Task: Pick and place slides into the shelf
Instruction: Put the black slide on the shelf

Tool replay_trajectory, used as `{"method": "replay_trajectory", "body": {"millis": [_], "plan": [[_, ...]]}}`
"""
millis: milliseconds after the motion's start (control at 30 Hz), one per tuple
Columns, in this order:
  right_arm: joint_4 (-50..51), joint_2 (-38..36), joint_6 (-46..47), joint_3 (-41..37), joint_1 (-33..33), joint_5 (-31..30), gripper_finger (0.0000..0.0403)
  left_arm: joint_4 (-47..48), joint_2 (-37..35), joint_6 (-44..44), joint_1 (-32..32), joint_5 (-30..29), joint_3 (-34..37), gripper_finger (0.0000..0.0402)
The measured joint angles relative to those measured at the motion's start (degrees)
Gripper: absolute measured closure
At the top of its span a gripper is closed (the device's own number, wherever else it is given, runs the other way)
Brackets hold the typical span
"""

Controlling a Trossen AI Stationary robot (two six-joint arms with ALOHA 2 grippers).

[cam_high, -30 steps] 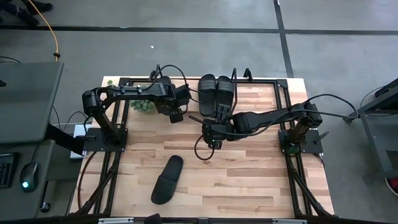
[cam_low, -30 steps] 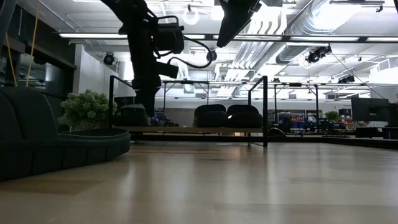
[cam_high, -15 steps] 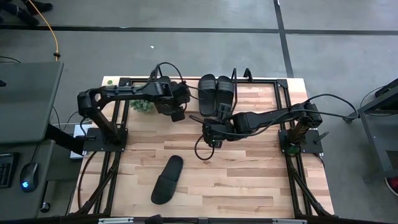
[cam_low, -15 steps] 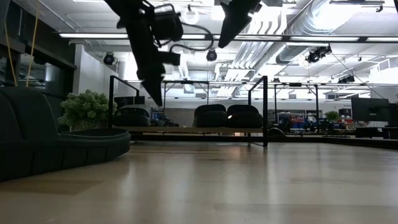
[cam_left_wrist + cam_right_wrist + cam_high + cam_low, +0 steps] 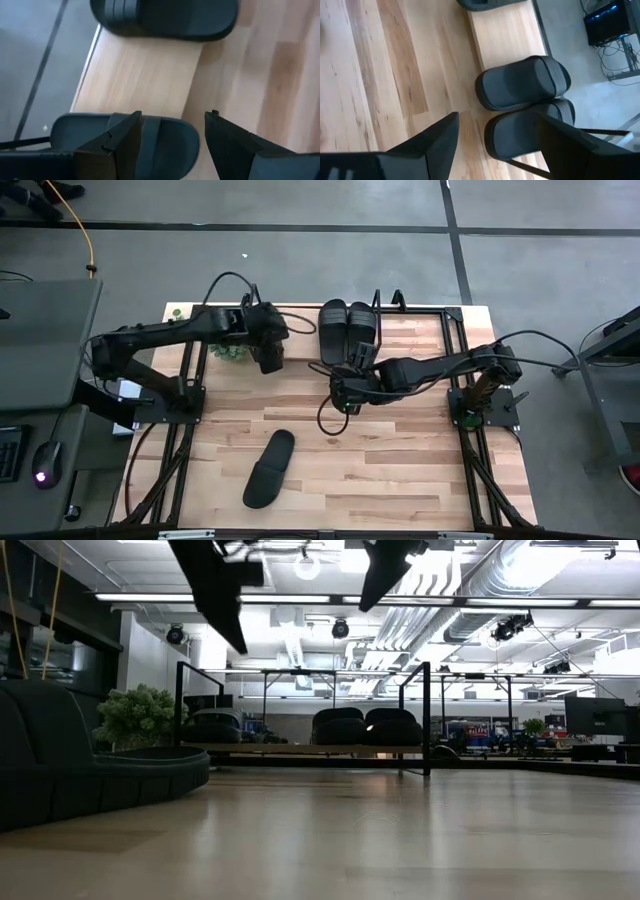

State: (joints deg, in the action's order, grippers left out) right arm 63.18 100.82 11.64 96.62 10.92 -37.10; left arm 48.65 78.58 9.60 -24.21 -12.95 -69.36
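Three black slides rest sole-down on the shelf at the table's far side: one at its left end and a pair toward its right. In the high view the pair shows; my left arm hides the left one. Another slide lies flat on the table near the front. My left gripper hangs open above the shelf's left end, over that slide. My right gripper hovers open in front of the pair.
A small green plant stands at the shelf's left end, below my left arm. Black wire end frames rise at both ends of the shelf. Bare wooden tabletop lies between the shelf and the near slide.
My left gripper has risen from the shelf's left end, tipping less steeply down and staying open. The slide there stays on the board. My right gripper has kept still.
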Motion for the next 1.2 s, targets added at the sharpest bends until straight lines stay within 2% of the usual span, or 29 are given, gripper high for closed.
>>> {"method": "replay_trajectory", "body": {"millis": [333,867,1200], "plan": [[0.2,-3.9,-0.1,0.0,-0.4,0.1,0.0155,3.5,-7.2,-6.0,14.3,-8.4,0.0,0.0202],[0.0,-4.7,-3.1,0.0,-2.7,1.9,0.0155,10.7,-8.0,-26.3,40.3,-28.4,0.0,0.0202],[-5.3,-4.6,-6.7,0.0,-3.9,9.0,0.0155,11.3,-8.0,-39.6,57.0,-37.9,2.2,0.0202]]}}
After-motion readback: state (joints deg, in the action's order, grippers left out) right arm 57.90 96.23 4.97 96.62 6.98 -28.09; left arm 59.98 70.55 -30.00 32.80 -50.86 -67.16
